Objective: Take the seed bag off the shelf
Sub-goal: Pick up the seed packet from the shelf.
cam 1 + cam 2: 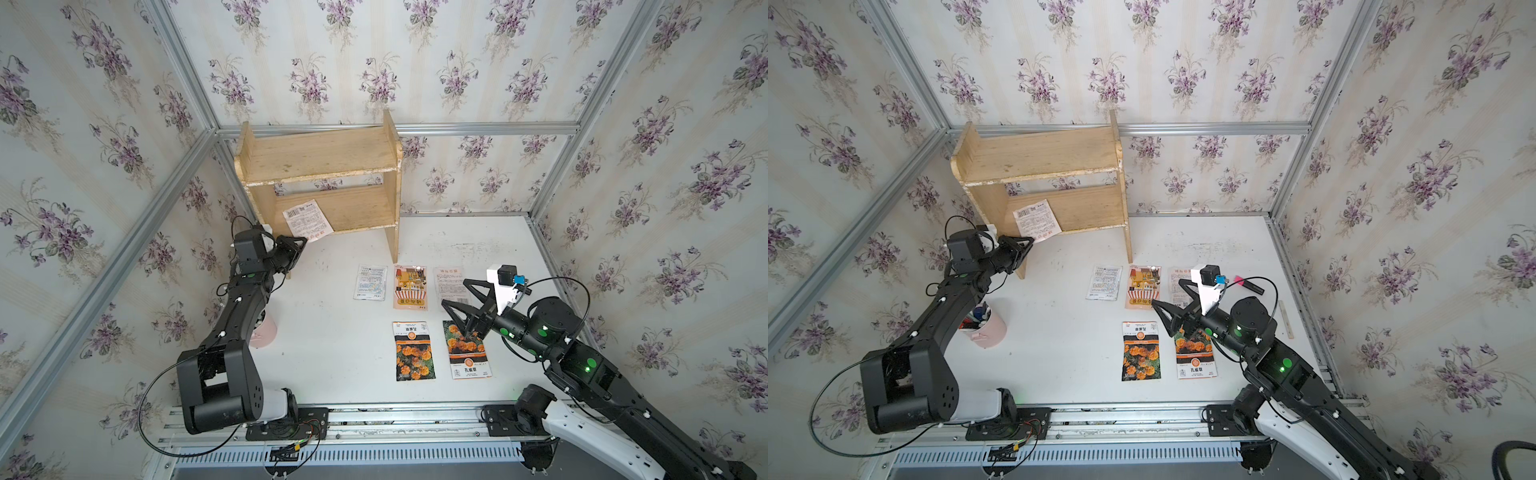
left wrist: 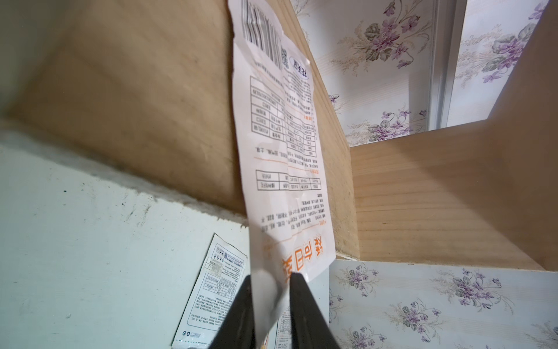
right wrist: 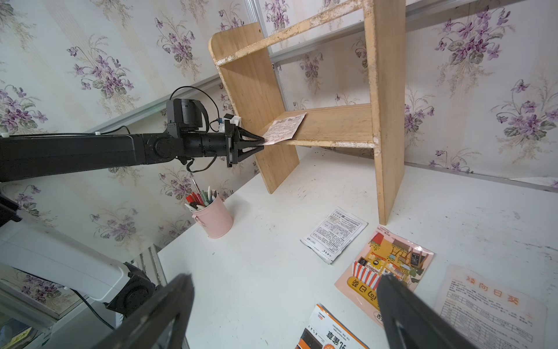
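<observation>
Left gripper [image 3: 262,142] clamps the seed bag [image 1: 307,220] by its corner, which overhangs the front edge of the shelf's [image 1: 332,160] lower board beside the left upright. Bare table [image 1: 332,345] opens below. The arm reaches out level. Right gripper [image 1: 454,291] hovers, jaws wide, above loose packets [image 1: 409,286].

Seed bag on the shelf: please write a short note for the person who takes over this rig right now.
Left end effector: shut on the overhanging end of the seed bag.
Right end effector: open, holds nothing, above the packets lying on the table.
Seed bag: lies on the lower board of the shelf, one end past the front edge.
Done: the bag is grasped.
Left: pull the bag off the shelf and clear of it.
</observation>
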### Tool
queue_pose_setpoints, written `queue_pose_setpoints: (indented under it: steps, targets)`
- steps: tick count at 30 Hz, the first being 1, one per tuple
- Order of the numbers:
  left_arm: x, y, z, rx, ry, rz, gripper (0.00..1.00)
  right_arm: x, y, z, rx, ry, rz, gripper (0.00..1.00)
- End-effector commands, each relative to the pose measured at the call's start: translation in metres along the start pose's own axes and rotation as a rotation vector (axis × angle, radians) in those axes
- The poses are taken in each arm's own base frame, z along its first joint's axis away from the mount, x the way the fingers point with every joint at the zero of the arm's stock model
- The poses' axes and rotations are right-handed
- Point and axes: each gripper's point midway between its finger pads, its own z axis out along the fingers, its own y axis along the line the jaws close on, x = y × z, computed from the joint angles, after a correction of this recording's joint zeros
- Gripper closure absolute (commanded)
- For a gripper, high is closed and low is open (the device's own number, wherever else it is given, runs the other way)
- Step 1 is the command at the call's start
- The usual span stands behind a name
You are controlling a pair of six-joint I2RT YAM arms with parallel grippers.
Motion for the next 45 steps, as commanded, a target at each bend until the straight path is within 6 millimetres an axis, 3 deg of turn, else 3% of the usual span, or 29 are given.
queue_pose_setpoints:
  steps: [1, 5, 10, 15, 21, 27, 35, 41, 45]
  targets:
    - [-0.007, -0.006, -0.001, 0.021, -0.036, 0.015, 0.84, -0.004, 0.000, -0.001, 0.002, -0.016, -0.003, 0.01]
    - [-0.007, -0.008, -0.003, 0.023, -0.042, 0.016, 0.99, -0.004, 0.001, -0.002, 0.000, -0.017, 0.001, 0.01]
    - [0.008, -0.020, -0.010, 0.061, -0.013, 0.050, 1.00, 0.000, 0.005, 0.000, -0.031, -0.010, 0.022, 0.01]
    - [0.033, -0.034, -0.031, 0.112, 0.027, 0.108, 1.00, 0.002, 0.013, 0.004, -0.090, -0.014, 0.093, 0.01]
    - [0.073, -0.057, -0.063, 0.204, 0.109, 0.207, 1.00, 0.010, 0.019, 0.018, -0.153, -0.013, 0.217, 0.02]
    - [0.121, -0.098, -0.106, 0.379, 0.226, 0.369, 1.00, 0.010, 0.024, 0.036, -0.196, 0.006, 0.303, 0.03]
    - [0.191, -0.145, -0.169, 0.624, 0.339, 0.581, 1.00, -0.010, 0.046, 0.052, -0.336, -0.012, 0.361, 0.04]
    - [0.229, -0.155, -0.190, 0.729, 0.407, 0.638, 1.00, -0.031, 0.061, 0.055, -0.422, -0.042, 0.360, 0.08]
    - [0.244, -0.156, -0.193, 0.762, 0.441, 0.644, 1.00, -0.039, 0.064, 0.057, -0.430, -0.047, 0.354, 0.18]
